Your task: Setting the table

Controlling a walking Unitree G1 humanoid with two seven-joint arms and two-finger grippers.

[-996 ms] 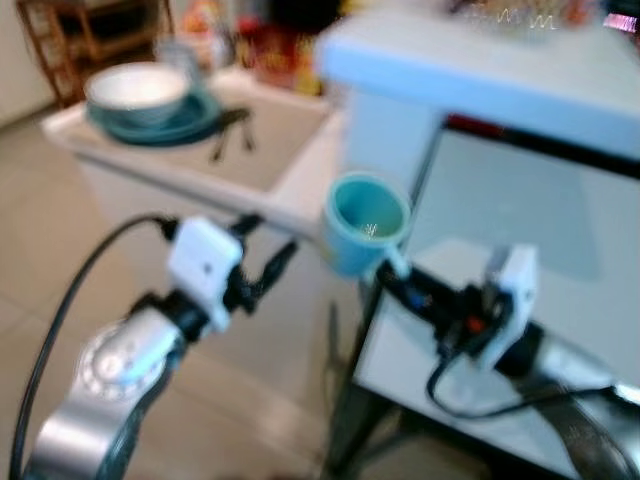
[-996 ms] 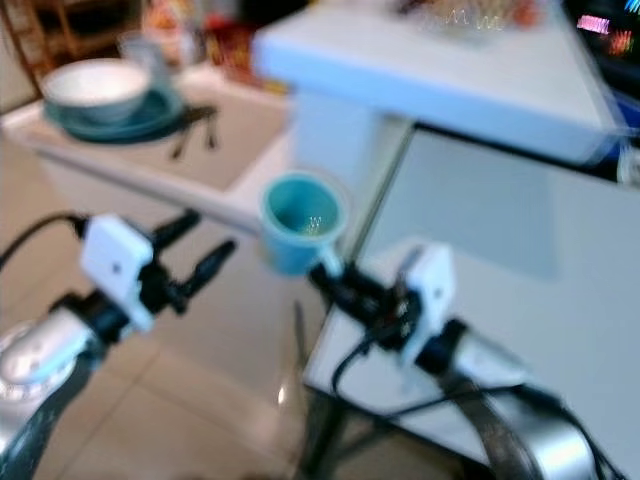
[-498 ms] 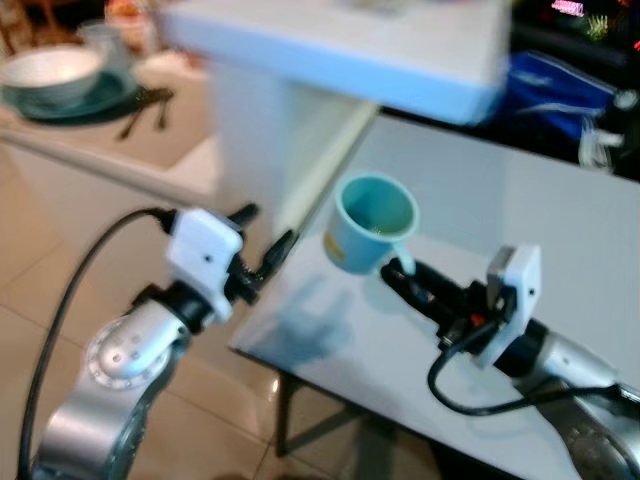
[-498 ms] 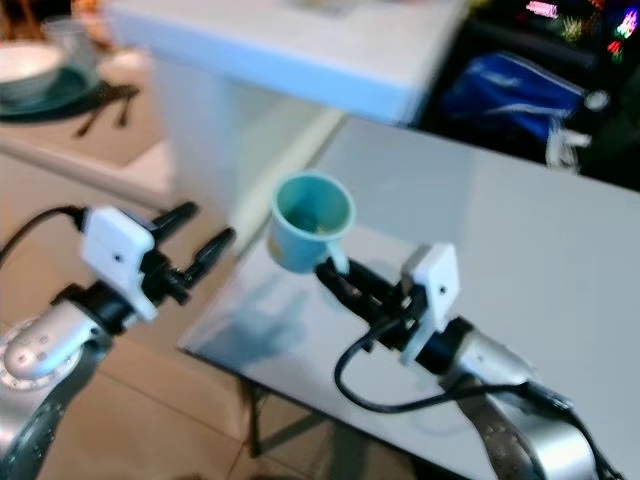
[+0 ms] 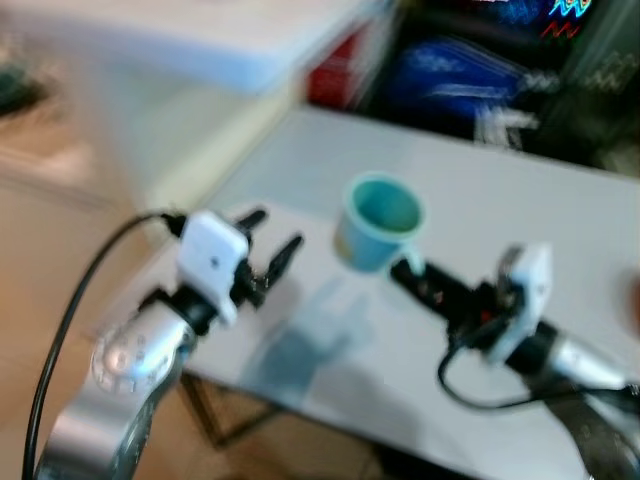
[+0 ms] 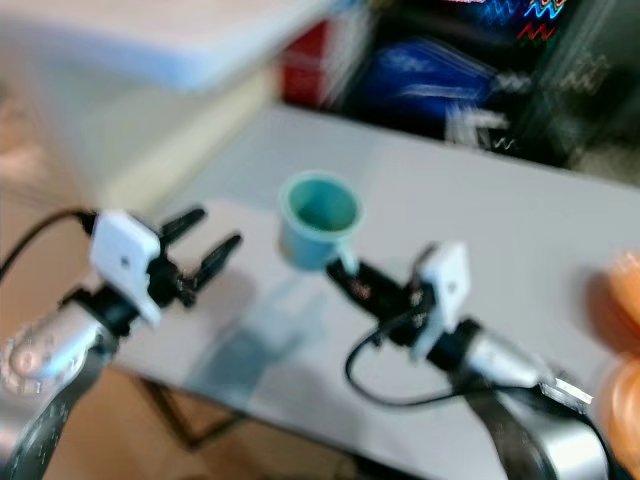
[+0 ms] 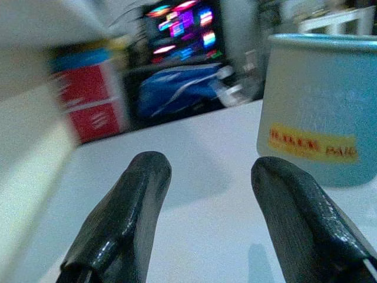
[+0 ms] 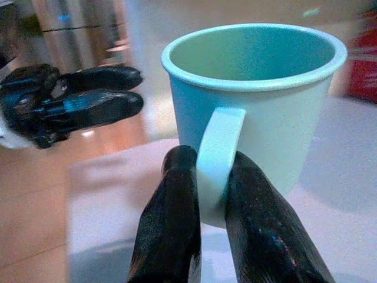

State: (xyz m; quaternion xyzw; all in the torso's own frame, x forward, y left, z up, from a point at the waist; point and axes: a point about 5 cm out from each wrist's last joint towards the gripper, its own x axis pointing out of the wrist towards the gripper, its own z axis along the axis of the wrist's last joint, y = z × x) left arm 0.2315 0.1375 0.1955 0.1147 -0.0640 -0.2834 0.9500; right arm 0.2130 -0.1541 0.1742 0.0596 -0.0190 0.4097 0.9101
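Here the right gripper (image 8: 203, 177) is clamped on the handle of a light blue mug (image 5: 378, 221), its two black fingers (image 8: 171, 230) pinching the handle from either side. The mug sits upright near the centre of the head views, mouth open upward, held above the pale grey table (image 5: 520, 215); a soft shadow lies on the table surface below and to the left of it. In the left wrist view the mug's side carries a yellow label with red lettering, too blurred to read.

The left gripper (image 5: 268, 243) hangs at centre left of the head views, over the near left corner of the table, its fingers (image 7: 123, 215) spread apart with nothing between them. It is near the mug but apart from it, and it points towards the mug. A black cable (image 5: 70, 310) loops from the left wrist down the left edge of the frame.

At the upper right, behind the table, lie a blue bag (image 5: 455, 80) and a red box (image 5: 335, 70), both blurred. A pale shelf or counter edge (image 5: 190, 45) crosses the upper left. Something orange (image 6: 625, 290) shows at the right edge of the table, too blurred to identify. Tan floor (image 5: 50, 260) fills the left side.
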